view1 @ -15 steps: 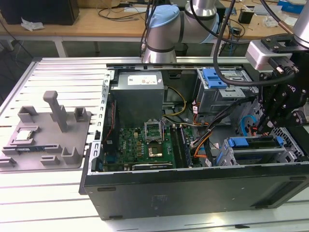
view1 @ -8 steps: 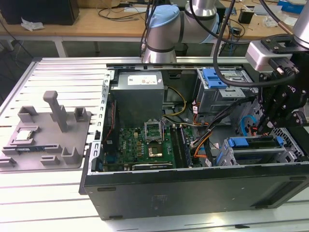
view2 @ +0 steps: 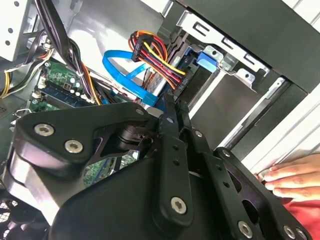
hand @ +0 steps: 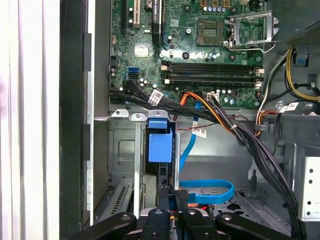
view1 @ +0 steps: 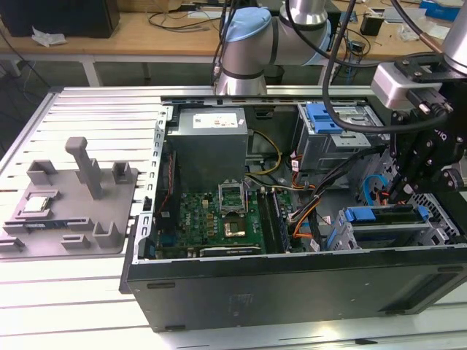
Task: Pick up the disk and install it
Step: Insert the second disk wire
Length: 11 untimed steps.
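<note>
PC case [view1: 292, 284] lies open on the table [view1: 87, 321], motherboard [view1: 211, 222] flat inside, power supply [view1: 211, 142] behind it. Drive cage [view1: 394, 233] at the exterior view's right end of the case, gripper [view1: 412, 182] just above it. Fixture tray [view1: 69, 211] on the table beside the case, exterior view's left

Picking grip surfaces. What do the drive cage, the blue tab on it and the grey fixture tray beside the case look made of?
Drive cage: looks like bare sheet metal, dull grey, with punched holes and folded edges.
Blue tab: probably moulded plastic, uniform saturated blue with a soft sheen.
Grey fixture tray: likely matte plastic, possibly printed; flat even grey, blocky posts, no glare.
</note>
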Available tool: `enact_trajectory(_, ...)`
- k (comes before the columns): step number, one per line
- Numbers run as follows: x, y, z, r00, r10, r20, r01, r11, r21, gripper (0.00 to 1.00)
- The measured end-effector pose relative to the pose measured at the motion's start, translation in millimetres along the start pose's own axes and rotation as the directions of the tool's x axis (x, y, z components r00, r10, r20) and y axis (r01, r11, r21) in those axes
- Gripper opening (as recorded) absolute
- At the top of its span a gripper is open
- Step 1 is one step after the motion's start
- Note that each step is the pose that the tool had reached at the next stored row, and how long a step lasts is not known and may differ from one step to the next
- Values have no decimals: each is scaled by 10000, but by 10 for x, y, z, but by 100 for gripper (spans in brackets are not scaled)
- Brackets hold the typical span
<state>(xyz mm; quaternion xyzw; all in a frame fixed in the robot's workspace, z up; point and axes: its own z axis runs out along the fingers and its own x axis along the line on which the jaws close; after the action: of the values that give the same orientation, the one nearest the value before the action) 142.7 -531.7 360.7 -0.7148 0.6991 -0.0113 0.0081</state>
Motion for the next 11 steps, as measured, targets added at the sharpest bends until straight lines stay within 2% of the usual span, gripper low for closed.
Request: enact_trajectory(11,4,1,20,9999,-141,4,141,9999,1,16)
